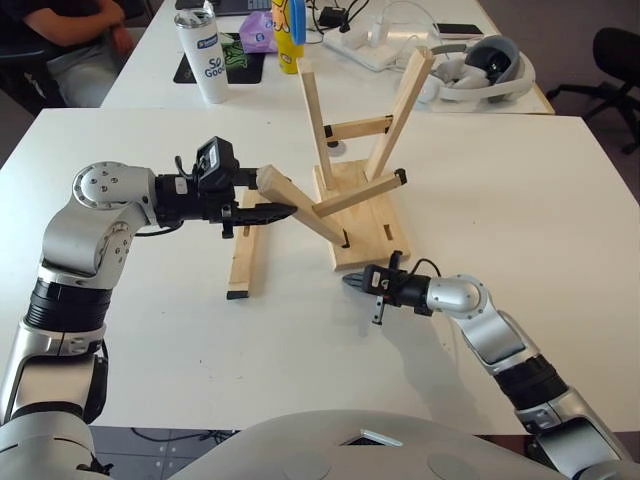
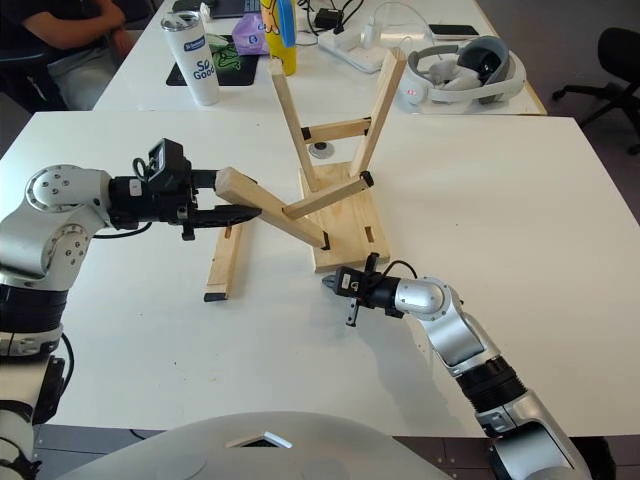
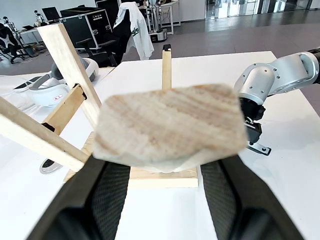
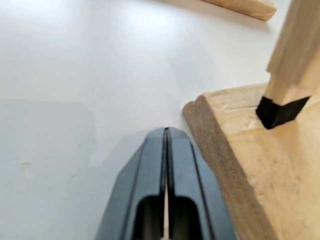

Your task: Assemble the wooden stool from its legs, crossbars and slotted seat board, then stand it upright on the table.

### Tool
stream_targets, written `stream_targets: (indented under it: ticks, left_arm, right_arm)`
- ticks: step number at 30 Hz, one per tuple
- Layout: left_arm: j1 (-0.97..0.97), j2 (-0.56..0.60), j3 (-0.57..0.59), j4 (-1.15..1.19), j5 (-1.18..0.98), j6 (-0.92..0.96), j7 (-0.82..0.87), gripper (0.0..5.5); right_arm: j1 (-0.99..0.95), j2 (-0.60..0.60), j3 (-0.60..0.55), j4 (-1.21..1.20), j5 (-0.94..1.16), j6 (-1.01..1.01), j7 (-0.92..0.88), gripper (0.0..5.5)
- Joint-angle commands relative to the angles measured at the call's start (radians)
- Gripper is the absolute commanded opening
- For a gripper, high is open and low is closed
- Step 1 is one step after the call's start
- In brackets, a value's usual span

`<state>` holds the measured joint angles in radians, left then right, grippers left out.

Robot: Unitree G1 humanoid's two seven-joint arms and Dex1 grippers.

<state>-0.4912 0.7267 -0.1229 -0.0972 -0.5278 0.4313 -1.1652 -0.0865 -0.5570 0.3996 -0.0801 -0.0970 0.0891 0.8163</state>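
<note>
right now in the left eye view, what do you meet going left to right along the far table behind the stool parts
white tumbler → yellow bottle → white power strip → headset

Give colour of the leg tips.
Black; the leg tip shows best in the right wrist view.
</note>
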Motion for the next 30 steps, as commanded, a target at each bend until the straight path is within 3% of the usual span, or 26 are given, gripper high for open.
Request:
stream_targets:
  ticks: [1,8,12,17,24,30]
  left_arm:
    - [-0.045,0.001,-0.015,0.002,-0.007,0.065,-0.033,2.07]
    - [-0.114,0.022,-0.029,0.023,0.018,0.114,-0.074,2.07]
    - [-0.176,0.018,-0.05,0.049,0.036,0.129,-0.103,2.07]
    - [-0.199,0.01,-0.061,0.046,0.05,0.144,-0.112,2.07]
    - [-0.226,-0.02,-0.084,0.019,0.054,0.189,-0.086,2.07]
    - [-0.255,-0.007,-0.1,0.034,0.089,0.199,-0.092,2.07]
  right_arm:
    - [0.049,0.042,-0.11,-0.083,0.178,0.126,0.012,0.0]
    - [0.055,0.186,-0.257,-0.143,0.314,0.215,-0.167,0.0]
    - [0.058,0.134,-0.193,-0.067,0.106,0.178,-0.269,0.0]
    - [0.063,0.142,-0.193,-0.023,0.027,0.177,-0.343,0.0]
    - [0.108,0.091,-0.066,-0.026,-0.107,0.224,-0.31,0.0]
    - [0.137,0.09,-0.037,-0.046,-0.127,0.271,-0.299,0.0]
